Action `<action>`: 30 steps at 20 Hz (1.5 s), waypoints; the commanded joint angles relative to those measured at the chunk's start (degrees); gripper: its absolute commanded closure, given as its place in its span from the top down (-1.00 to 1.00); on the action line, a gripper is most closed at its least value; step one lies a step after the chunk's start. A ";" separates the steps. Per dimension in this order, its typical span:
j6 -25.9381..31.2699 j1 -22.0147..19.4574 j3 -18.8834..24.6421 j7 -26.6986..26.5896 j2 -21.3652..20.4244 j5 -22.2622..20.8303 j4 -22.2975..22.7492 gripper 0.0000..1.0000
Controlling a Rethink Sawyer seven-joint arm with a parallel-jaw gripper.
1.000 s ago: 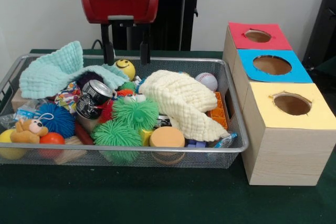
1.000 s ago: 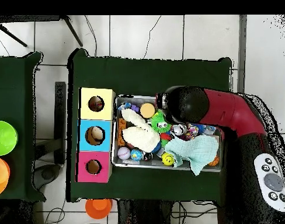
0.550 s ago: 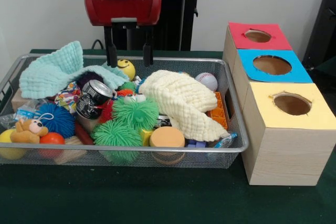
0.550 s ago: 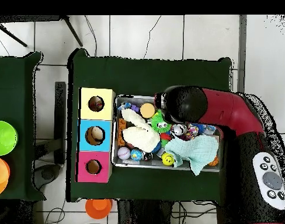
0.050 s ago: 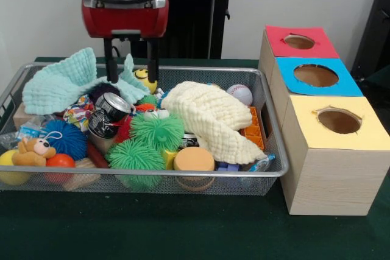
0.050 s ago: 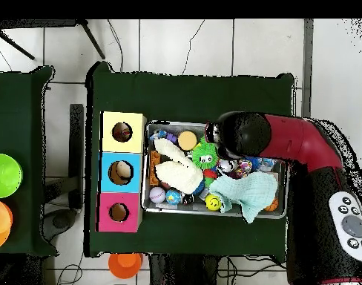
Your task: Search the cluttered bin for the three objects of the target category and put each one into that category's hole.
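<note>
Search step, nothing picked yet. My claw (image 5: 131, 70) spread, empty, hovering over toys in bin's front half. Target category unknown; candidates all in bin. Next: move left, lower toward toys.

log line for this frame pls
phase: searching | gripper: open, empty, over toys | bin: cluttered | holes: nothing visibly in

The bin (image 5: 268, 172) sits left of the three boxes (image 5: 329, 168), cloths (image 5: 213, 117) lying atop its toys (image 5: 155, 132).
</note>
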 commanded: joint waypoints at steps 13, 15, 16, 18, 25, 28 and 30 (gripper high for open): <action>11.89 -6.00 8.59 -25.34 12.86 -12.44 -11.03 1.00; 12.25 -5.71 8.42 -25.20 12.73 -12.87 -11.07 1.00; 12.75 -5.49 8.33 -25.03 12.63 -12.86 -11.12 1.00; 13.42 -5.23 8.03 -24.93 12.58 -13.13 -11.13 1.00; 18.10 -3.68 6.69 -25.94 13.28 -14.79 -12.93 1.00; 20.27 -3.10 6.32 -26.22 13.08 -15.26 -13.51 1.00; 21.11 -2.87 5.98 -26.40 13.22 -15.75 -13.70 1.00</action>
